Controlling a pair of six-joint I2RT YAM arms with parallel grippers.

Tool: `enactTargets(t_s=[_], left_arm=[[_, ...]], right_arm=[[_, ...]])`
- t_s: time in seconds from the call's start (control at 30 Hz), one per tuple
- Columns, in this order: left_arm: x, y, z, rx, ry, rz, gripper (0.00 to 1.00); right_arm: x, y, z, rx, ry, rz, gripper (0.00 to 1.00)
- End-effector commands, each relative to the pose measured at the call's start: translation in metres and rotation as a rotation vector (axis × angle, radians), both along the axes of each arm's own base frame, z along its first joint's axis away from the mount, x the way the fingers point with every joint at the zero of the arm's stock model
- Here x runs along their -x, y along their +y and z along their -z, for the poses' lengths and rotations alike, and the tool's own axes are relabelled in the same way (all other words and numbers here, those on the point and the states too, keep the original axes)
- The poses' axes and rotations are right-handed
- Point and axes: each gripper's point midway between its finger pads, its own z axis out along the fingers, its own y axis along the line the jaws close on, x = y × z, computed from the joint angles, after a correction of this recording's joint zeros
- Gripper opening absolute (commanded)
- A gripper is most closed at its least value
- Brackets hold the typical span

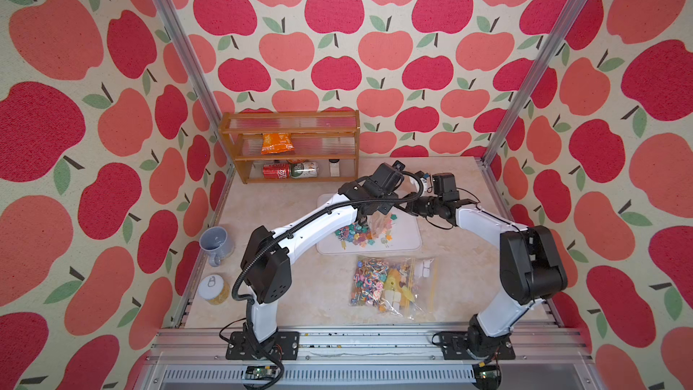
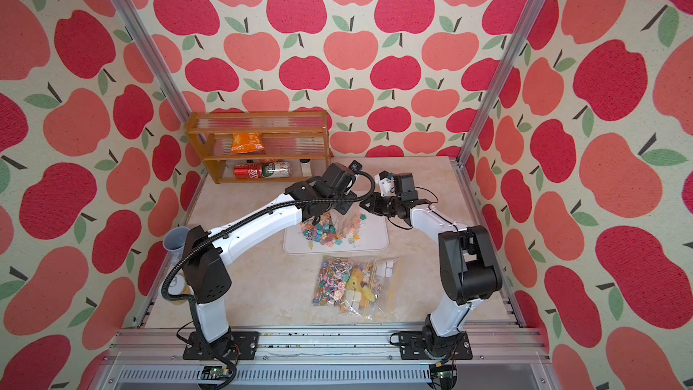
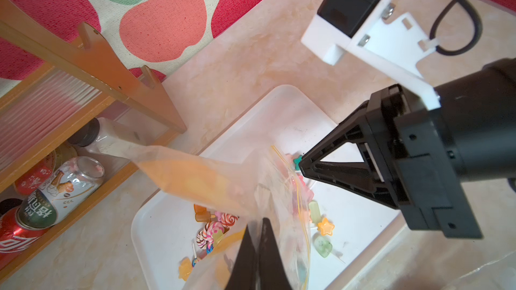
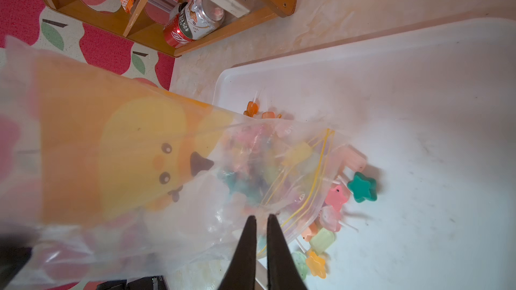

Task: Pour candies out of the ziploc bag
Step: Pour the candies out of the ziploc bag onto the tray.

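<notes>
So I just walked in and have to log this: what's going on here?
Both arms hold a clear ziploc bag tipped over the white tray. The left gripper and right gripper each pinch its plastic. Many candies already lie on the tray, and some seem left inside. A second, full bag lies beside the tray.

White arms (image 1: 322, 223), black joints (image 1: 272, 275), ribbed cable (image 1: 375, 201), black left pincer (image 3: 257, 223).

Red and coral apples with green leaves on cream walls (image 1: 337, 50).
The table (image 1: 318, 302) is beige marble; the tray (image 1: 407, 236) white. Candies (image 1: 354, 236) are teal, pink, orange, yellow and pale green, some swirled. The clear bag (image 4: 125, 149) bears a yellow chick on orange, with yellow zip lines. The shelf (image 1: 288, 129) is amber; the packet (image 1: 276, 144) orange; the mug (image 1: 216, 243) grey-blue.
</notes>
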Motion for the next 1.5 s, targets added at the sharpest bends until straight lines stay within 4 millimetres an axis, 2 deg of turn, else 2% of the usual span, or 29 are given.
enactTargets(t_s=[0.0, 0.07, 0.17, 0.27, 0.33, 0.4, 0.47, 0.5, 0.57, 0.67, 0.77, 1.03, 1.1, 1.17, 1.23, 1.33, 1.47], left_arm=[[0.001, 0.004, 0.027, -0.047, 0.036, -0.025, 0.00], [0.002, 0.004, 0.015, -0.063, 0.007, -0.028, 0.00], [0.000, 0.005, -0.029, -0.021, -0.081, -0.020, 0.00], [0.002, 0.008, -0.057, 0.015, -0.144, -0.025, 0.00], [0.009, 0.005, -0.053, 0.011, -0.159, -0.015, 0.00], [0.013, 0.003, -0.023, -0.041, -0.130, -0.010, 0.00], [0.014, 0.005, 0.016, -0.140, -0.069, -0.018, 0.00], [0.014, 0.007, 0.022, -0.198, -0.080, -0.022, 0.00], [0.012, 0.005, 0.011, -0.288, -0.152, -0.015, 0.00], [0.009, 0.001, -0.030, -0.258, -0.234, 0.007, 0.00], [0.005, 0.006, -0.053, -0.252, -0.287, -0.011, 0.00], [0.005, 0.012, -0.027, -0.371, -0.310, -0.044, 0.00], [0.009, 0.008, -0.008, -0.392, -0.279, -0.029, 0.00], [0.009, 0.002, 0.019, -0.495, -0.282, -0.012, 0.00], [0.004, -0.001, 0.023, -0.590, -0.321, -0.018, 0.00], [-0.003, 0.003, -0.008, -0.511, -0.338, -0.026, 0.00], [-0.006, 0.024, -0.050, -0.289, -0.274, -0.054, 0.00]], right_arm=[[0.006, -0.002, -0.006, -0.021, -0.005, -0.005, 0.12], [0.008, -0.003, -0.005, -0.014, -0.003, -0.011, 0.12], [0.008, -0.006, -0.006, -0.004, -0.009, -0.011, 0.12], [0.007, -0.007, -0.008, -0.013, -0.010, -0.002, 0.12], [0.006, -0.006, -0.008, -0.020, -0.011, 0.000, 0.12], [0.007, -0.006, -0.006, -0.025, -0.005, 0.002, 0.12], [0.007, -0.005, -0.005, -0.029, 0.002, -0.003, 0.12], [0.007, -0.005, -0.004, -0.030, 0.002, -0.004, 0.12], [0.008, -0.005, -0.007, -0.029, -0.002, -0.009, 0.12], [0.008, -0.006, -0.007, -0.019, -0.007, -0.004, 0.12], [0.006, -0.005, -0.010, -0.031, -0.008, -0.001, 0.12], [0.009, -0.006, -0.003, -0.028, 0.005, -0.005, 0.12], [0.009, -0.006, -0.001, -0.030, 0.008, -0.004, 0.12], [0.008, -0.005, -0.001, -0.040, 0.009, -0.001, 0.12], [0.008, -0.005, -0.003, -0.044, 0.007, 0.000, 0.12], [0.008, -0.005, -0.006, -0.037, -0.001, -0.003, 0.12], [0.008, -0.007, -0.007, -0.029, -0.005, -0.003, 0.12]])
